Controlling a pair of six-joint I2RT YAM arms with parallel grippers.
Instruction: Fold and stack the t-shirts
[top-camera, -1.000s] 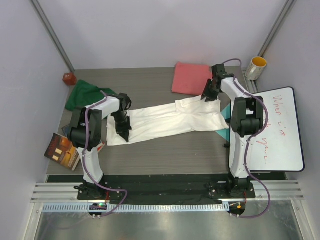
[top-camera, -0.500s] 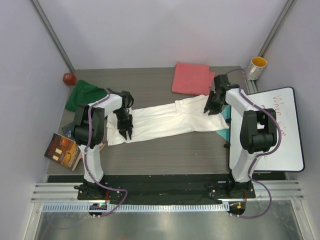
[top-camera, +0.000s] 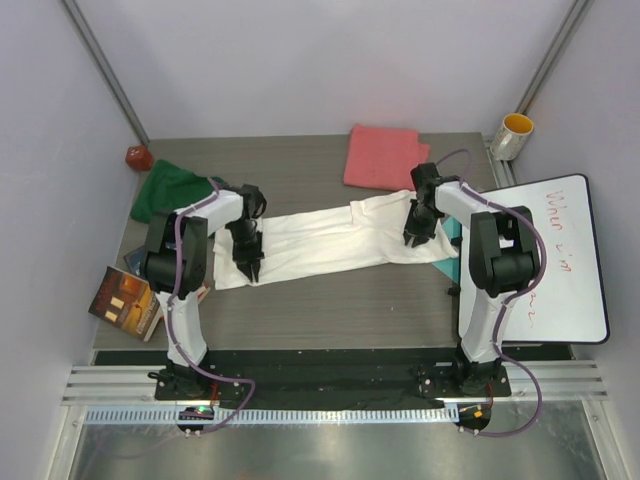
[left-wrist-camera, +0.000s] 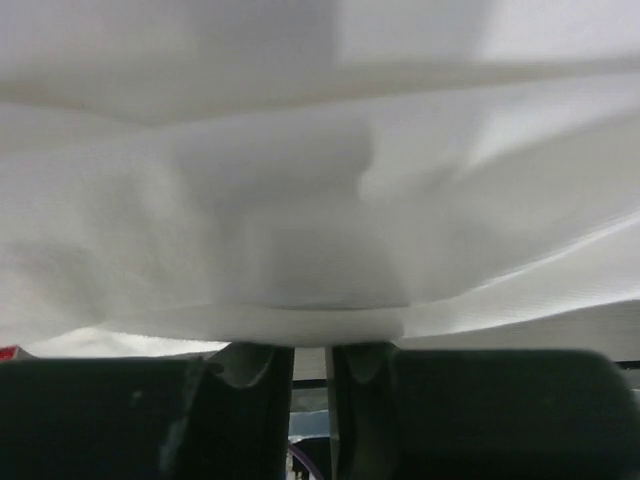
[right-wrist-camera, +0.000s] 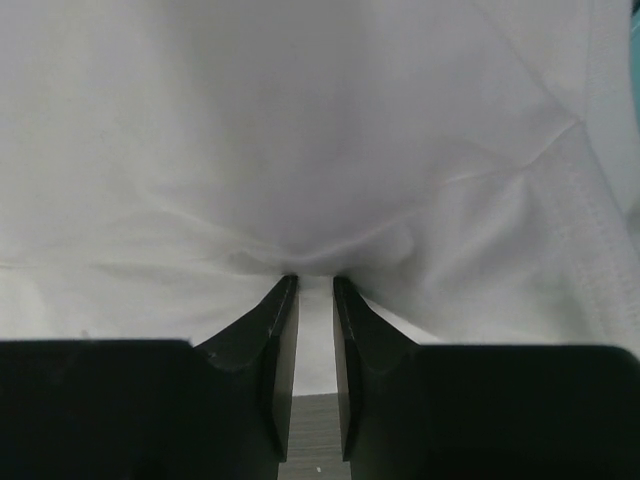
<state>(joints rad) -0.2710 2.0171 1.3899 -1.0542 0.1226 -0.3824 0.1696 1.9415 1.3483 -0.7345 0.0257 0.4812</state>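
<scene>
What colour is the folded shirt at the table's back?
The folded cloth shirt is coral-pink; top external view shows it best.

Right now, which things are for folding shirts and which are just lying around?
For the job: white t-shirt, dark green t-shirt, coral-pink t-shirt.
Just lying about: yellow mug, whiteboard, book, small red thing.

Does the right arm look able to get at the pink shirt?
Probably yes: the pink shirt lies just beyond the right gripper, nothing between them. But the gripper is just now closing on the white shirt.
</scene>
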